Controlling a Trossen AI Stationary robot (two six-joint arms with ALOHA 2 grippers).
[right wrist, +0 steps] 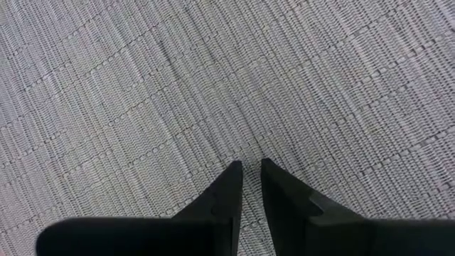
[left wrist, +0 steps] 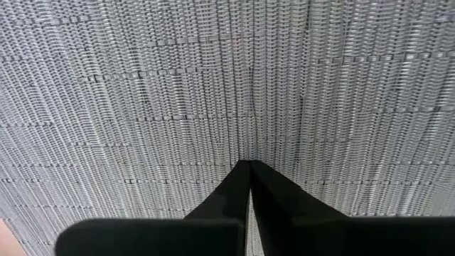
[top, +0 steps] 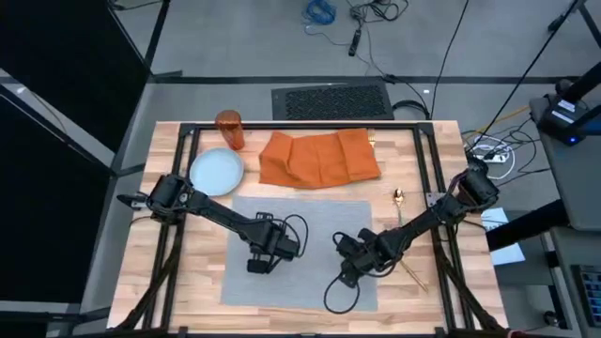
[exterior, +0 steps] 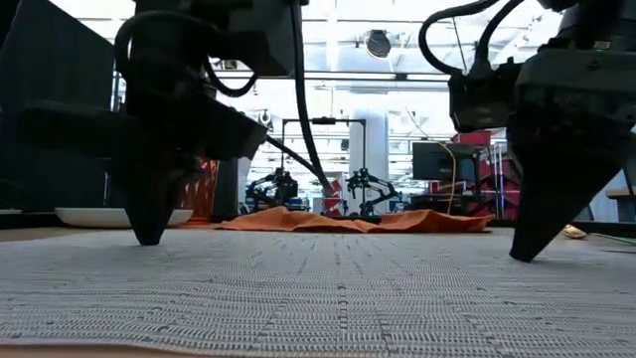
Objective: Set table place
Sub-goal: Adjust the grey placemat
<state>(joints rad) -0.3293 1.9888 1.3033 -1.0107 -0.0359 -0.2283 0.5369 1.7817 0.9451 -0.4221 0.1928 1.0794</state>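
Note:
The grey placemat (top: 300, 249) lies flat on the table (top: 178, 282). Beyond its far edge lie the pale-blue plate (top: 217, 172), the orange tumbler (top: 230, 130) and the spread orange napkin (top: 317, 158). Gold cutlery (top: 399, 198) lies on the wood right of the mat, and another piece (top: 414, 273) lies nearer the front. My left gripper (left wrist: 249, 165) points down over the mat's left half, shut. My right gripper (right wrist: 249, 163) points down over the mat's right half, with a narrow gap between its fingertips. My left gripper's shut fingertips (exterior: 149, 239) come straight down onto the placemat's left half (left wrist: 249, 142); whether they touch its weave or hover just above it I cannot tell. My right gripper's fingertips (exterior: 524, 255) stand the same way at the mat's right half (right wrist: 249, 135); whether they touch it I cannot tell. The mat lies flat under both.
A black metal frame (top: 310, 125) runs along the table's far edge and down both sides. Cables loop from both wrists over the mat (top: 343, 291). Bare wood shows left of the mat and along the near edge.

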